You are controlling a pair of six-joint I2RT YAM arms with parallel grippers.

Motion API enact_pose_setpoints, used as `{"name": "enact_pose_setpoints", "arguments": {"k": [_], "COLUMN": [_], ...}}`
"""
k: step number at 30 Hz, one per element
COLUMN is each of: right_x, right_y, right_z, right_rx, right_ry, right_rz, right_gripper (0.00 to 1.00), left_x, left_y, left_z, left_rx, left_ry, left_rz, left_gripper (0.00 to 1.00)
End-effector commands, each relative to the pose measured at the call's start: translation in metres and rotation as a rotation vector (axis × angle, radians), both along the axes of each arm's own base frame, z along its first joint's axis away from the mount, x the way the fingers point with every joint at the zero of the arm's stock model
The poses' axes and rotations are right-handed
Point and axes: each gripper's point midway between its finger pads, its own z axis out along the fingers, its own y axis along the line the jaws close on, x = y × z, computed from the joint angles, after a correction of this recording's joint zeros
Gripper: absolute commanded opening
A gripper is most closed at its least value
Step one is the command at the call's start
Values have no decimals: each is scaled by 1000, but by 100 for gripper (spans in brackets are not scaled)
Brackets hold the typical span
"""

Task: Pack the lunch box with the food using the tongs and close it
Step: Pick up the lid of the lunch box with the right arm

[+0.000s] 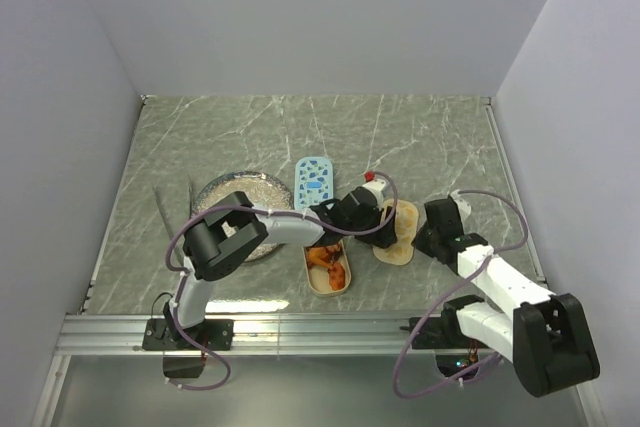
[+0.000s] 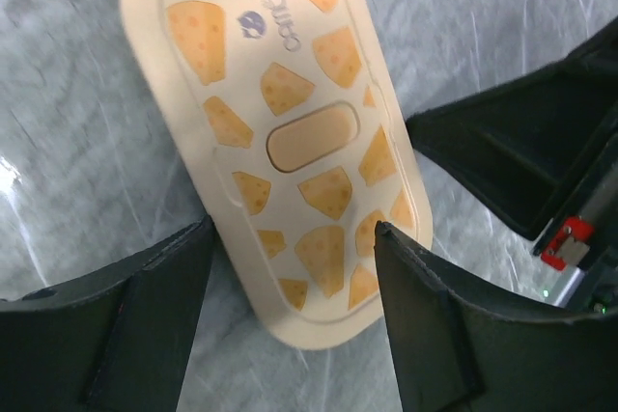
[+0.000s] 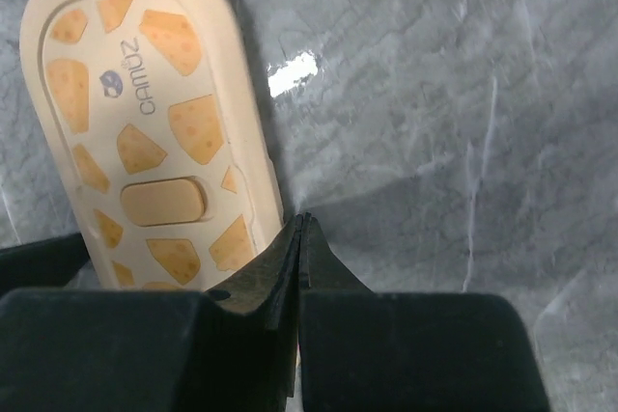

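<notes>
Left tool [image 2: 293, 231] spreads wide astride the cheese-print lid [image 2: 290, 132]; right tool [image 3: 301, 221], closed empty, sits beside it. Best centre before pinching.

Only one bit of writing I can actually read: the cream lid [image 3: 145, 142] with the cheese-chunk pattern has a grey brand word [image 3: 147, 78] near one end. It looks like "camuz", though I'm not sure of every letter. A small round blue logo [image 3: 113, 81] sits right beside it. From my left wrist cam it's sideways. Anything on the blue lid [image 1: 313, 183] is too small to read.
</notes>
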Motion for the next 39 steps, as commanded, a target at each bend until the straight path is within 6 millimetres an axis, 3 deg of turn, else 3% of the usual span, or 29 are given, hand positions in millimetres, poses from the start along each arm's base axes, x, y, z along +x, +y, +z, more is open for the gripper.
{"name": "enact_pose_setpoints", "arguments": {"k": [1, 6, 13, 22, 35, 39], "right_x": [28, 29, 33, 33, 19, 13], "right_y": [19, 29, 48, 54, 69, 70], "right_z": [21, 10, 1, 1, -11, -13], "right_rx": [72, 101, 145, 160, 201, 203], "right_ry": [-84, -41, 7, 13, 64, 68], "right_rz": [57, 98, 160, 179, 241, 246], "right_gripper": [0, 0, 0, 0, 0, 0], "left_x": [-9, -13, -24, -59, -38, -33], "left_y": [10, -5, -17, -39, -60, -60], "left_z": [-40, -30, 20, 72, 113, 114], "left_rx": [106, 33, -122, -262, -353, -341], "left_ry": [72, 87, 50, 4, -131, -154], "left_rz": [-6, -49, -84, -174, -157, -139], "left_gripper": [74, 73, 73, 73, 74, 74]}}
